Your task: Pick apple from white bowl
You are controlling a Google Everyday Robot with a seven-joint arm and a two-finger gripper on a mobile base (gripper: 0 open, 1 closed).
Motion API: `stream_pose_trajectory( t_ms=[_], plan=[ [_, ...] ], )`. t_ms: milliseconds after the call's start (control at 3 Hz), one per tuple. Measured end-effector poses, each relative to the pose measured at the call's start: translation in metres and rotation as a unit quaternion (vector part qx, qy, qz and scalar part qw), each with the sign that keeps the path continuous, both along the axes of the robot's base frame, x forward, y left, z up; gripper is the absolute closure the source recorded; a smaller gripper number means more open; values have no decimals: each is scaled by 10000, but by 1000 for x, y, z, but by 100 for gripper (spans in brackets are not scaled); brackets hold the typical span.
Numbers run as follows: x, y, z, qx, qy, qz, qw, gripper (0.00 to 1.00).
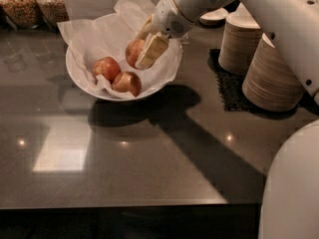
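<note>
The gripper [141,49], raised over the white bowl [82,78], has its jaws closed on the apple [131,51] and hides its right side from us. The paper [94,34] covers the underside of two other apples [106,67]. The jars [20,4] are cut by the top edge

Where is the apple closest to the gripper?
In the camera view, the apple is over the white bowl's right half, between the fingers of the gripper, up and right of the other two apples.
</note>
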State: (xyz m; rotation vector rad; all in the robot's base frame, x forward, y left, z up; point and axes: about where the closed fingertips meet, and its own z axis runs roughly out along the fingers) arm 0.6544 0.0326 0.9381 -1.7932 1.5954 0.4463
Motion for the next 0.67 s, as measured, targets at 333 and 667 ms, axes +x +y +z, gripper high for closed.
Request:
stream_pose_trajectory(
  t_ms=[333, 667],
  plan=[
    [0, 0, 0, 0, 1, 1, 10000, 100],
    [-9, 7, -13, -120, 294, 454, 9985, 100]
  ],
)
